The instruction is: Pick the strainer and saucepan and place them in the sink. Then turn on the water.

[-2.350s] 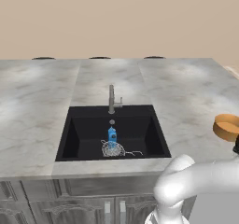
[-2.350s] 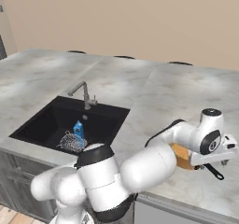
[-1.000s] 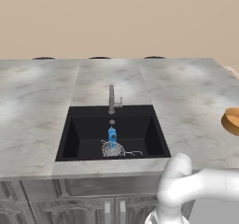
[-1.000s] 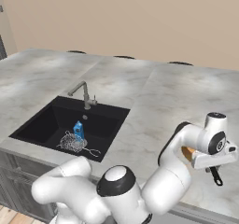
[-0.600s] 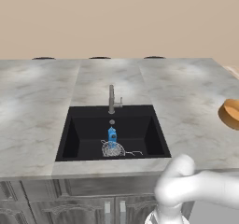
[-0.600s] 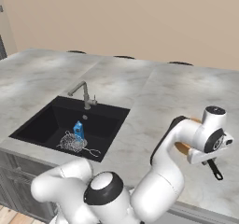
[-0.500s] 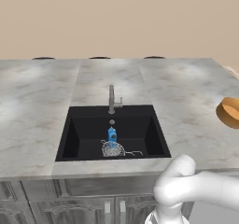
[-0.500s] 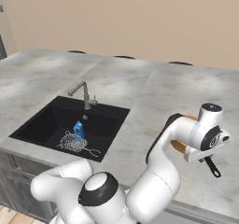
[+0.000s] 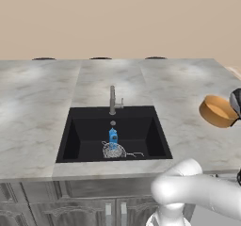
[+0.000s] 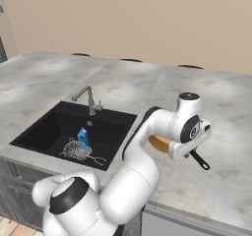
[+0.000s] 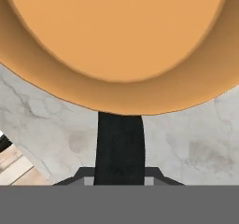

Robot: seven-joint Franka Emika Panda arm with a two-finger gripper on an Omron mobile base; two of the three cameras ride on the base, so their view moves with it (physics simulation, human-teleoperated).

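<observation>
One orange saucepan [image 11: 116, 45], dark handle [image 11: 119, 153] clamped in the hand [image 11: 119, 178]

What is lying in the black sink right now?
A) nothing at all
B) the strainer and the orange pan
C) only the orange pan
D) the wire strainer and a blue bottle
D: the strainer lies beside the blue bottle in the sink, while the saucepan is off to the right.
</observation>
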